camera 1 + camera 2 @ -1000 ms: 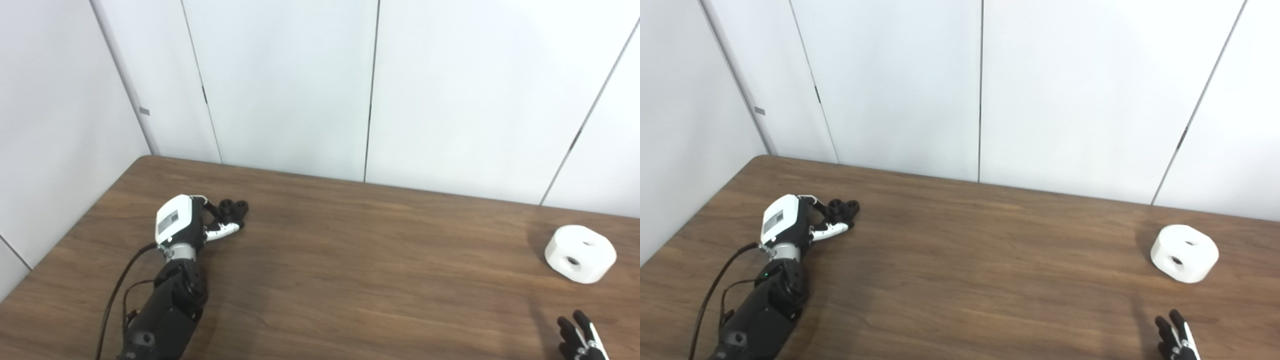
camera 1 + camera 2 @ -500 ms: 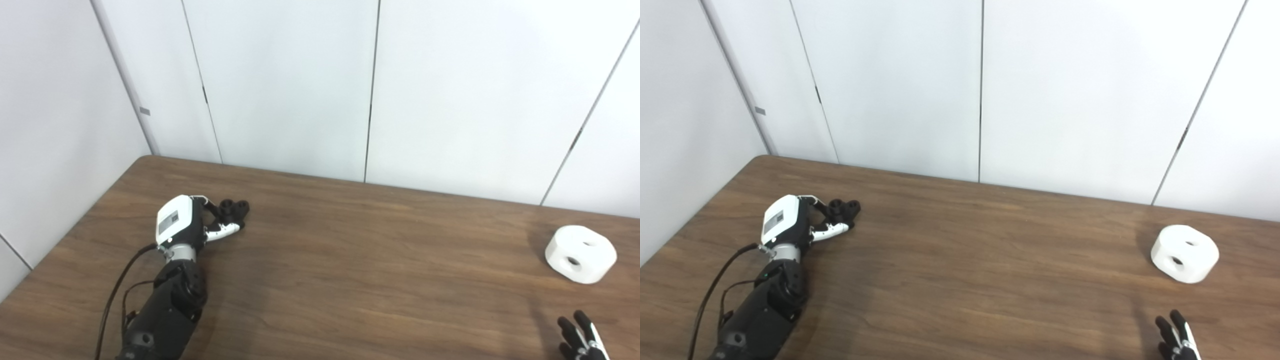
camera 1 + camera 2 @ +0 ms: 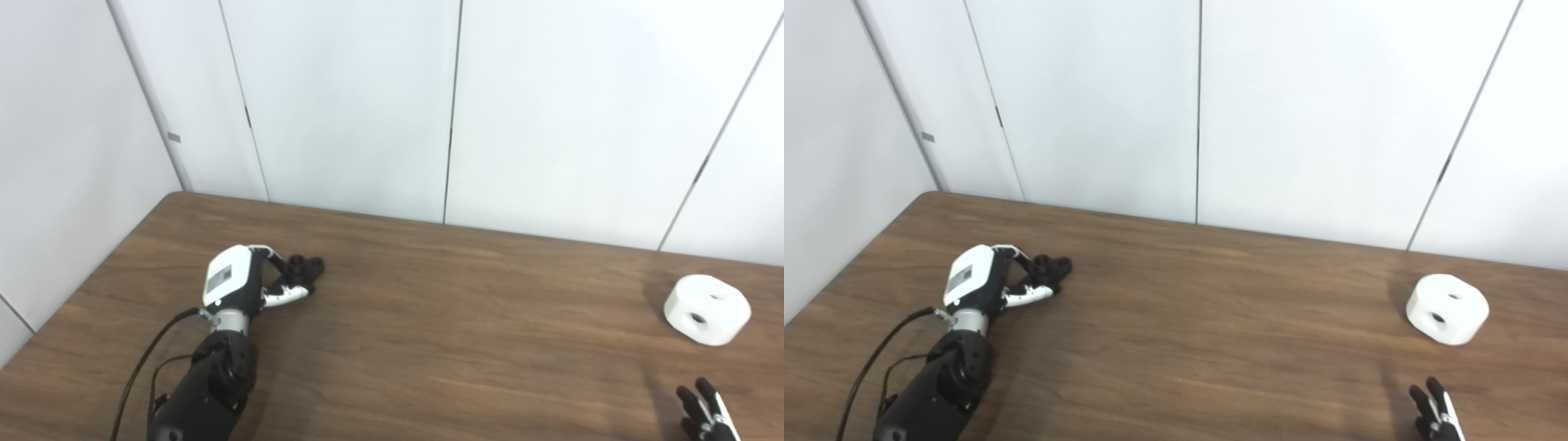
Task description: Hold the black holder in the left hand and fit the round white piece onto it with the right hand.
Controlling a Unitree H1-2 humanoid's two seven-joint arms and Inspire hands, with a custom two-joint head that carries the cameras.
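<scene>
The small black holder, with two round sockets on top, sits at the table's left, and my left hand is shut on it, fingers over it and thumb under its near side. The round white piece, a thick disc with two holes, lies at the far right of the table, with nothing touching it. Only the fingertips of my right hand show at the bottom right corner. They are spread, hold nothing, and are well short of the white piece.
The brown wooden table runs back to white wall panels. Its left edge slants close to my left arm, which has a black cable trailing from it. A wide stretch of tabletop separates the two hands.
My left hand has slid a little right and toward me, taking the black holder with it. The camera has shifted slightly. The white piece and right hand stay put.
</scene>
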